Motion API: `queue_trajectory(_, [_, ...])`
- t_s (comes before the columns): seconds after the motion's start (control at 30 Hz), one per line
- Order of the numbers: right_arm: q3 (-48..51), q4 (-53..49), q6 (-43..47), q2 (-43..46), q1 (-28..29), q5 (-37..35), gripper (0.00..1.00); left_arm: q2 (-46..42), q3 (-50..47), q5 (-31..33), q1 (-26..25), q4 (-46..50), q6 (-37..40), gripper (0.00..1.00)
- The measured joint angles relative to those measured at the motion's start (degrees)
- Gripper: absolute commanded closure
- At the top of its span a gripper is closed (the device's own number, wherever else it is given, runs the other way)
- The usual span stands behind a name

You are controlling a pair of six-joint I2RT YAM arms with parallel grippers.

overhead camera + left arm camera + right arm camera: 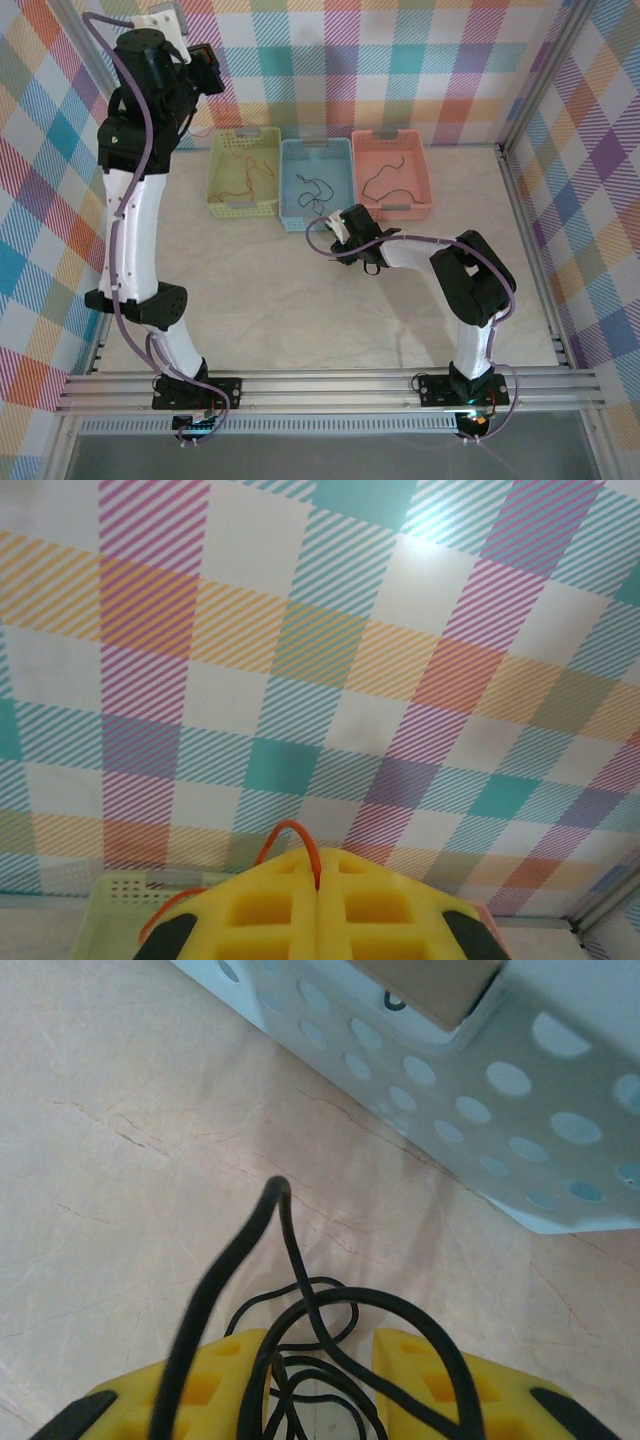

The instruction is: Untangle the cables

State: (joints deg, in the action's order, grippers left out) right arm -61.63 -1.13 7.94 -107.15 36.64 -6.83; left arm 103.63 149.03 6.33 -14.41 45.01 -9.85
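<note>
At left, held high, the left gripper (318,865) has its yellow jaws pressed tight on a thin red-orange cable (290,830), which arcs above the lime-green perforated plastic basket (215,172) against the plaid back wall (420,60). To its right on the pale marbled table (270,300) stand a light-blue perforated plastic basket (288,185) holding a thin black wire (315,190) and a salmon-pink plastic basket (425,172) holding a dark wire (385,178). Low before the blue basket's near wall, the right gripper (320,1345) has its yellow jaws part-way closed on tangled black cables (300,1290), one strand looping upward.
</note>
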Motion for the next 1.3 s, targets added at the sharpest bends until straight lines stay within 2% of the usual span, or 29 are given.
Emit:
queue_trajectory(0.2, [-0.1,-0.1,0.0,0.0,0.0,0.0,0.66,6.6,2.8,-4.2,3.3,-1.9,-1.1,1.00])
queue_trajectory(0.4, [-0.5,-0.3,0.0,0.0,0.0,0.4,0.66,9.1,2.9,-5.9,6.6,-4.4,-1.5,1.00])
queue_trajectory(0.67, [-0.5,-0.3,0.0,0.0,0.0,0.6,0.66,9.8,6.2,-6.9,7.6,-9.7,-1.3,1.00])
queue_trajectory(0.9, [-0.5,-0.3,0.0,0.0,0.0,0.9,0.66,11.3,6.4,-8.3,7.6,-10.7,-1.3,1.00])
queue_trajectory(1.1, [-0.5,-0.3,0.0,0.0,0.0,1.5,0.66,15.0,0.5,-10.7,7.6,-10.3,-1.3,1.00])
queue_trajectory(1.3, [-0.5,-0.3,0.0,0.0,0.0,1.5,0.66,22.4,-3.7,-13.2,7.8,-5.0,-1.6,1.00])
